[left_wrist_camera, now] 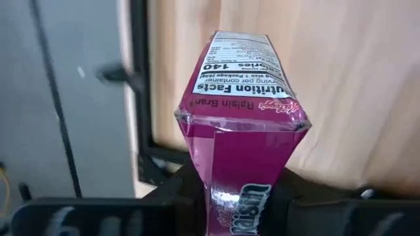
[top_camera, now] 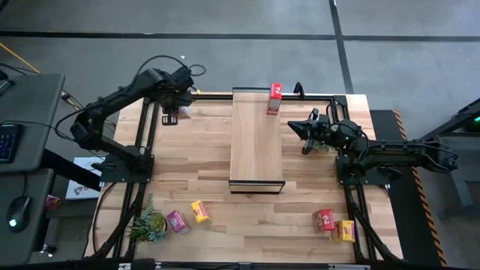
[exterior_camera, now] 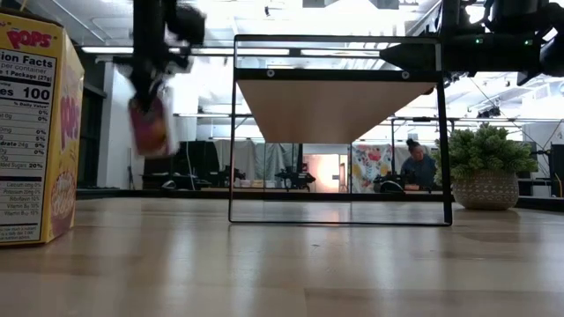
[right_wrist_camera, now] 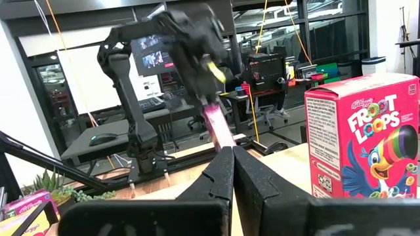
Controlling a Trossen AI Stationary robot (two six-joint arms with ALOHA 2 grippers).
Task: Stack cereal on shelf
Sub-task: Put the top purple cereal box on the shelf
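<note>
The table (top_camera: 247, 202) has its broad front half mostly bare. The shelf (top_camera: 256, 142) runs down the high view's centre, its long top bare but for a red cereal box (top_camera: 274, 98) at the upper edge. At upper left, off the shelf's left side, the left gripper (top_camera: 171, 114) has its jaws clamped on a pink cereal box (left_wrist_camera: 239, 151) held above the table. Right of the shelf, the right gripper (top_camera: 296, 127) hovers, jaws pressed together. Loose boxes lie at the lower left (top_camera: 199, 211) and lower right (top_camera: 324, 220), beside a green plant (top_camera: 148, 223).
</note>
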